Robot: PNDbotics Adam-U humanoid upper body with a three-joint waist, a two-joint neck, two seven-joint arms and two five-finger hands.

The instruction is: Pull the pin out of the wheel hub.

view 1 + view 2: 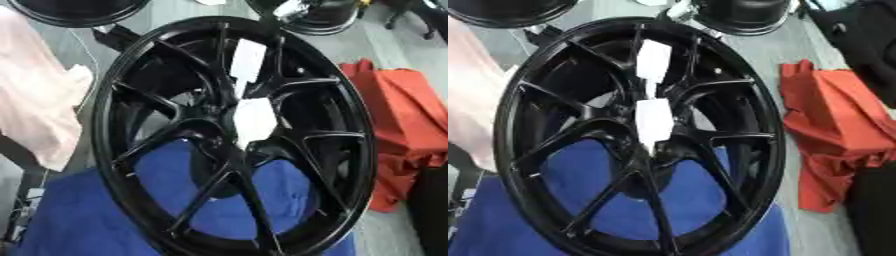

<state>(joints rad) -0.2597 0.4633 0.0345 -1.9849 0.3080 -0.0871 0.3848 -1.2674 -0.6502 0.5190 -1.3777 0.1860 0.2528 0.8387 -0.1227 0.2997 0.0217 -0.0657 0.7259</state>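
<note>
Left hand, right hand, out of view

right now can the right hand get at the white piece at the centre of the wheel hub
Probably yes, though neither hand is in view. The white piece sits exposed at the centre of the black wheel, facing the camera, with nothing covering it. The red cloth lies off to the right, clear of it.

A glossy black alloy wheel hub [232, 135] with slim, paired spokes fills the view, its face turned toward the camera and its rim tilted askew. A white, blurred oblong [255, 121] sits over the centre boss, and a second white oblong [248, 60] lies along an upper spoke; whether either is the pin cannot be told.
</note>
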